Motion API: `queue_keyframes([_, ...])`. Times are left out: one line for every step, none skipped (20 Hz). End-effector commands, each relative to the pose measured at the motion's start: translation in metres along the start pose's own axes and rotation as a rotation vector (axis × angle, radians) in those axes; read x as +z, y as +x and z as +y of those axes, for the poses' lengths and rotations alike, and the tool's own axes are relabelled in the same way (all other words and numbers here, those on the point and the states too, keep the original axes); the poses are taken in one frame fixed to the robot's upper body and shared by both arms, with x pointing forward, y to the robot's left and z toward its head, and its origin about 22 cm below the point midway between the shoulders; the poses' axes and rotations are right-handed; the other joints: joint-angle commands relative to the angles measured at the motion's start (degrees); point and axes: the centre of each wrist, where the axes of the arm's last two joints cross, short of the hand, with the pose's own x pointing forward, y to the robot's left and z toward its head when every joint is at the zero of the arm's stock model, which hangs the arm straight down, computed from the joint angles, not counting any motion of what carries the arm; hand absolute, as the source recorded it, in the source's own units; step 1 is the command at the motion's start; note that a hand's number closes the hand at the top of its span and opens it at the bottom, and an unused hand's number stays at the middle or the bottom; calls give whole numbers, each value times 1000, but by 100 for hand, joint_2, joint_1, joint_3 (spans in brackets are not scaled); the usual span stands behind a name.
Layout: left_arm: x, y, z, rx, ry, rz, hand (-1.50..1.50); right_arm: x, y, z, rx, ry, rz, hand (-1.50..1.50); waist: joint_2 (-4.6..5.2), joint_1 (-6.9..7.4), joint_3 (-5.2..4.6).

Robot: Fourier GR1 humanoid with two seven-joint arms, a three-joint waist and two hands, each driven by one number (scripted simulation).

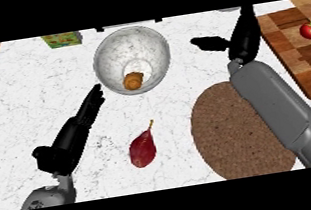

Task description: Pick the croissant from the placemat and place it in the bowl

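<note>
Both of my hands are open and hold nothing. My right hand [242, 38] is up past the far edge of the round brown placemat [227, 136], between the bowl [109, 50] and the wooden cutting board [309, 61]. Its fingers are straight and its thumb sticks out toward the bowl, so there is nothing in it. The croissant [133, 80] is down in the bottom of the white bowl, a small golden-brown lump. The placemat has no food on it, only my grey arm lying across it. So I think the job is done, and my right hand is open because it has no more to carry. My left hand [70, 137] is on the other side, low and to the left of the bowl. Its fingers are straight and point up toward the bowl's edge, but I cannot tell if they touch it. A dark red pear [143, 148] lies on the counter [22, 91] between my two arms. It is not part of my job, so I leave it alone. A red tomato [310, 30] sits on the cutting board, and a green box [62, 39] is at the far edge.
</note>
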Motion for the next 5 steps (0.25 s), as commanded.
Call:
queue_keyframes([17,-13,24,-1,17,-5,0,9,-38,-42,-10,15,25,-150,-1,-7,-6])
queue_keyframes([6,-11,-12,7,4,1,0,11,-48,-55,-17,38,-11,-150,10,-1,-2])
queue_keyframes([-3,7,-2,-5,13,3,0,18,-38,-64,-66,61,-29,-150,-1,-24,-2])
queue_keyframes([-7,-8,11,11,-11,-13,0,15,-56,-77,-35,59,-20,-150,30,10,-3])
queue_keyframes([13,-6,13,-14,-11,4,0,24,-61,-91,-47,61,-20,-150,7,14,-3])
